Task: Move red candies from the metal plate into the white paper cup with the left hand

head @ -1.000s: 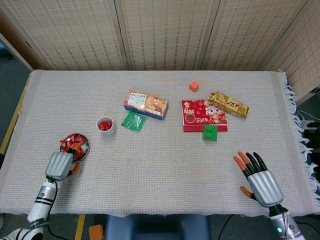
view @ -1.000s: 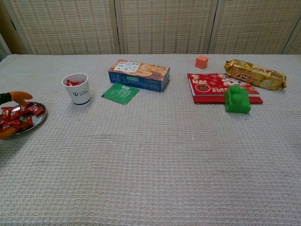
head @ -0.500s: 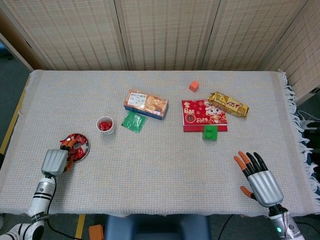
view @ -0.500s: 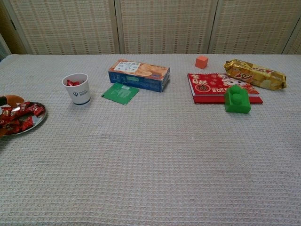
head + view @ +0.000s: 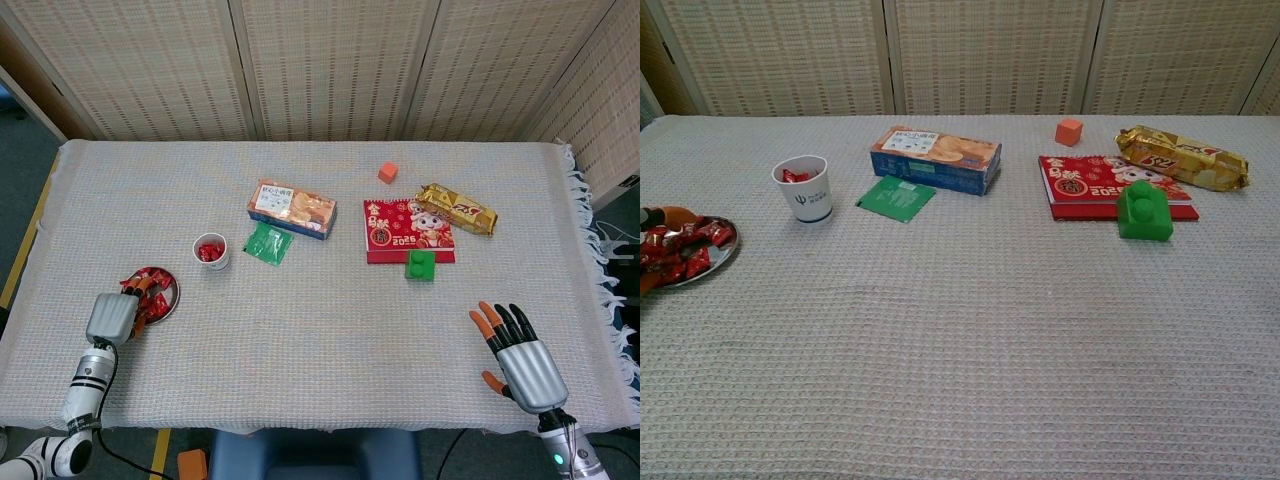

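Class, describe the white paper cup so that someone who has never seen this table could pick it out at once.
Start at the blue and orange snack box near the table's middle, then look left past the flat green packet. The white paper cup stands upright there, apart from both. It is the only cup, with red candies inside and a small dark logo on its side.

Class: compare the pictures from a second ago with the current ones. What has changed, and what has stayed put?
The left hand shifted and lowered its fingers onto the metal plate of red candies. Whether it holds one is unclear. The right hand, white paper cup and everything else stayed put.
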Controlling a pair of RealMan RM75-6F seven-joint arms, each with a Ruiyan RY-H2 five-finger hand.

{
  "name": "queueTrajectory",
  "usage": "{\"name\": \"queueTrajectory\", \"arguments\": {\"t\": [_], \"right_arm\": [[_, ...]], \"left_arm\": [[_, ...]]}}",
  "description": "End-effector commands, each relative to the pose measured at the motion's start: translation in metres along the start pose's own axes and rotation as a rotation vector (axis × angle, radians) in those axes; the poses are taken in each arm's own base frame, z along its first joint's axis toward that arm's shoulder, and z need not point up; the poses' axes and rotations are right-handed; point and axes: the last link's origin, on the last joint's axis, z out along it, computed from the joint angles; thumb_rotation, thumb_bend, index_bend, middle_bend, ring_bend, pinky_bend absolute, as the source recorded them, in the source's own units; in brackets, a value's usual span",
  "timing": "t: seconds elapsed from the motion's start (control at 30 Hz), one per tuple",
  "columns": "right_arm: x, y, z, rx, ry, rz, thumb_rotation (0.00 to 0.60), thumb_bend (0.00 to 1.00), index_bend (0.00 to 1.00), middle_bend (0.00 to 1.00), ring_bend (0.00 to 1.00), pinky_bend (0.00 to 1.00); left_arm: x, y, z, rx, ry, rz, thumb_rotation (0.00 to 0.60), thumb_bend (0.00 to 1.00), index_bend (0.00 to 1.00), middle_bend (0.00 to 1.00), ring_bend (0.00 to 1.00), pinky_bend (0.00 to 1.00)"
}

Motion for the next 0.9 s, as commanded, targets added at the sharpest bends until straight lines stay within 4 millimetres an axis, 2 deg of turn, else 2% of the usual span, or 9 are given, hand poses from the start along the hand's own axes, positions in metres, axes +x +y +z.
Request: {"name": "queueTrajectory", "arguments": {"t": [0.03, 0.27, 0.47, 0.9], "right_arm": [[-0.001, 0.000, 0.000, 0.000, -0.002, 0.000, 0.600, 0.12, 0.00, 0.00, 0.00, 0.00], [-0.001, 0.000, 0.001, -0.006, -0.003, -0.002, 0.600, 0.12, 0.00, 0.00, 0.00, 0.00], [-0.002, 0.000, 0.002, -0.009, -0.009, -0.005, 0.600, 0.12, 0.00, 0.00, 0.00, 0.00], [-0.002, 0.001, 0.003, -0.018, -0.018, -0.009, 0.600, 0.12, 0.00, 0.00, 0.00, 0.00]], "left_arm": [[0.000, 0.001, 0.002, -0.001, -0.002, 0.004, 0.600, 0.38, 0.13, 0.16, 0.84, 1.00], [0.004, 0.002, 0.013, 0.000, -0.009, 0.011, 0.600, 0.38, 0.13, 0.17, 0.84, 1.00], [0.004, 0.005, 0.016, -0.013, -0.025, 0.039, 0.600, 0.38, 0.15, 0.21, 0.84, 1.00], [0.005, 0.009, 0.017, -0.026, -0.007, 0.088, 0.600, 0.38, 0.33, 0.37, 0.83, 1.00]]}}
